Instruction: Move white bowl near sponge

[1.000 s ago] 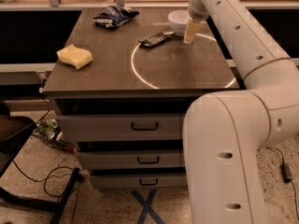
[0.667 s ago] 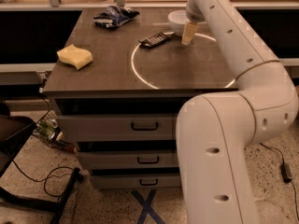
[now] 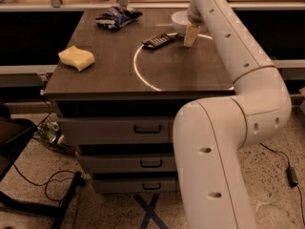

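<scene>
We see the white bowl [image 3: 178, 19] at the far right of the bench [image 3: 109, 75]: small, round, plain and smooth-sided, its right part hidden behind the arm. The gripper [image 3: 191, 35] hangs at the bowl's near right edge, touching or just beside it. It is not clamped on the rim, but we cannot tell whether its fingers are apart or together. The sponge [image 3: 76, 57], a pale yellow block with wavy edges, lies well apart to the bowl's left and nearer us. A dark flat device [image 3: 156, 40] lies just left of the bowl, and a blue-and-white snack bag [image 3: 117, 17] farther left.
</scene>
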Robot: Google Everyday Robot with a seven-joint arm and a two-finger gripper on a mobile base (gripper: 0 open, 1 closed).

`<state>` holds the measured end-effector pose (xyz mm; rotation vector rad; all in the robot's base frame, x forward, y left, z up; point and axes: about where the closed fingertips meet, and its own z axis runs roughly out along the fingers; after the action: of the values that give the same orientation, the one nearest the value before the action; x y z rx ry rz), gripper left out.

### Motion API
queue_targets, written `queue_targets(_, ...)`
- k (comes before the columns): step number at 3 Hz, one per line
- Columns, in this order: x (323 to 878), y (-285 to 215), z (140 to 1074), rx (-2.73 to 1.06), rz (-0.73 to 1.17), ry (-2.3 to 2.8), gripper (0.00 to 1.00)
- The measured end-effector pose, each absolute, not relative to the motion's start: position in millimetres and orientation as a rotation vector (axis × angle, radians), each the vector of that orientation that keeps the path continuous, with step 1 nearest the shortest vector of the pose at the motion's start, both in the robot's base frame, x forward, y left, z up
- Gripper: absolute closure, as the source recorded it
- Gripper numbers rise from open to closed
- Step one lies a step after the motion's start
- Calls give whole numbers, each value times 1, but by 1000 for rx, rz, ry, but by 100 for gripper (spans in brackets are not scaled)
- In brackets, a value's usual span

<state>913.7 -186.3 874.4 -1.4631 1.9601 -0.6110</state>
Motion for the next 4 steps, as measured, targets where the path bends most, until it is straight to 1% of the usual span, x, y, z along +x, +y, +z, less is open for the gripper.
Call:
queue_targets(2,914,-185,872,-1467,-608,1963,65)
queue_targets(3,915,-184,866,-1473,-604,1967,96)
queue_targets(4,915,-184,864,-1476,-602,1969,100)
